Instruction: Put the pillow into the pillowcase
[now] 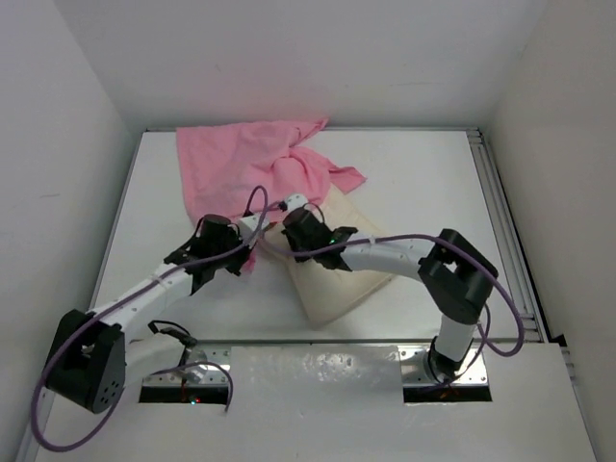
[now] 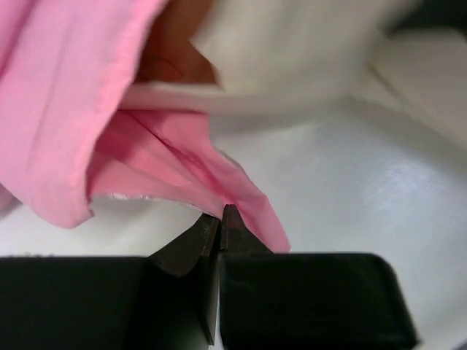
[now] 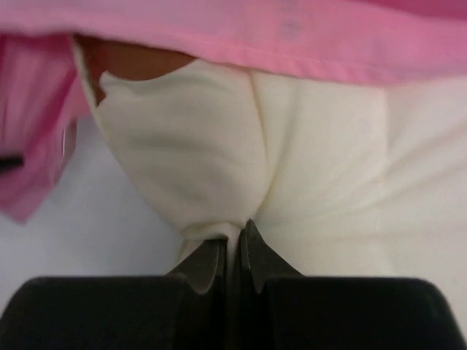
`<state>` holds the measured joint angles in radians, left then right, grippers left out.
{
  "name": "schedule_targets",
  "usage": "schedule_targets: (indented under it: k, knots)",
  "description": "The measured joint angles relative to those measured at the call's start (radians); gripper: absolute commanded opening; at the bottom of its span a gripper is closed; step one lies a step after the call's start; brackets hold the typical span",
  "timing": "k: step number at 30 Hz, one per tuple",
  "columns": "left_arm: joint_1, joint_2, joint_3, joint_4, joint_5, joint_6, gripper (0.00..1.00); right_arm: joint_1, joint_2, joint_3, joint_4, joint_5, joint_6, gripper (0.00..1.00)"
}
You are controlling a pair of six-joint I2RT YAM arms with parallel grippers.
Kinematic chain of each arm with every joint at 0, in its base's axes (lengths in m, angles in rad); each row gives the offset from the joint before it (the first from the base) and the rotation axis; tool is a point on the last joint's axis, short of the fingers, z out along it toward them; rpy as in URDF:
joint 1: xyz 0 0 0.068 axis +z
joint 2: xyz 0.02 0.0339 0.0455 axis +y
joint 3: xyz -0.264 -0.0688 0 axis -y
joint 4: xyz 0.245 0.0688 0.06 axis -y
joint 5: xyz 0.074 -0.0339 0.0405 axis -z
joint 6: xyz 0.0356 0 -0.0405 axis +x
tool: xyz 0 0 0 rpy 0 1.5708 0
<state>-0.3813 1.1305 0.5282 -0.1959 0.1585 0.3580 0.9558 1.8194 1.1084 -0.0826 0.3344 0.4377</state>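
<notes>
The pink pillowcase [image 1: 252, 171] lies crumpled at the back middle of the table. The cream pillow [image 1: 346, 279] lies in front of it, its far end at the pillowcase's opening. My left gripper [image 1: 248, 252] is shut on the pillowcase's near edge [image 2: 219, 182]. My right gripper [image 1: 294, 210] is shut on a pinch of the pillow's fabric [image 3: 219, 175]. In the right wrist view the pink hem [image 3: 292, 51] hangs over the pillow's far end. The bear print is mostly hidden.
White walls [image 1: 58, 144] enclose the white table [image 1: 423, 183] on three sides. A metal rail [image 1: 505, 231] runs along the right edge. Purple cables [image 1: 385, 245] loop over both arms.
</notes>
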Motion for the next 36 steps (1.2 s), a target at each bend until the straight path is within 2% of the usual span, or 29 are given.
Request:
schedule_targets:
  k: [3,6,10,18,25,26,28,29,30,32,34,36]
  knots:
    - [-0.03,-0.061,0.021,-0.039,0.05,0.05,0.0,-0.103,-0.069,-0.026,0.05,-0.058,0.098,0.0]
    - [-0.063,-0.092,0.081,-0.066,0.151,0.097,0.0,-0.188,-0.142,-0.031,0.136,-0.036,0.179,0.0]
    - [-0.075,-0.093,0.175,-0.094,0.279,0.148,0.0,-0.208,-0.174,0.002,0.22,0.005,0.267,0.0]
    - [-0.084,-0.087,0.22,-0.063,0.463,0.162,0.0,-0.172,-0.044,0.124,0.252,0.004,0.487,0.0]
    - [-0.083,-0.073,0.223,-0.141,0.478,0.182,0.0,-0.182,0.058,0.208,0.249,-0.014,0.535,0.02]
    - [-0.083,-0.074,0.225,-0.15,0.47,0.186,0.0,-0.189,0.074,0.227,0.25,-0.035,0.505,0.23]
    - [-0.082,-0.08,0.238,-0.172,0.449,0.192,0.07,-0.203,0.122,0.301,0.239,-0.105,0.438,0.56]
    - [-0.082,-0.084,0.25,-0.194,0.444,0.196,0.3,-0.207,0.142,0.333,0.237,-0.136,0.41,0.72]
    - [-0.085,-0.089,0.263,-0.223,0.453,0.206,0.43,-0.21,0.152,0.344,0.244,-0.166,0.366,0.88]
    - [-0.097,-0.114,0.286,-0.292,0.462,0.233,0.65,-0.215,0.136,0.312,0.251,-0.204,0.285,0.98]
    - [-0.102,-0.141,0.306,-0.356,0.464,0.262,0.71,-0.223,0.067,0.196,0.25,-0.243,0.202,0.99]
    - [-0.102,-0.157,0.325,-0.402,0.459,0.281,0.72,-0.232,-0.012,0.101,0.202,-0.267,0.142,0.98]
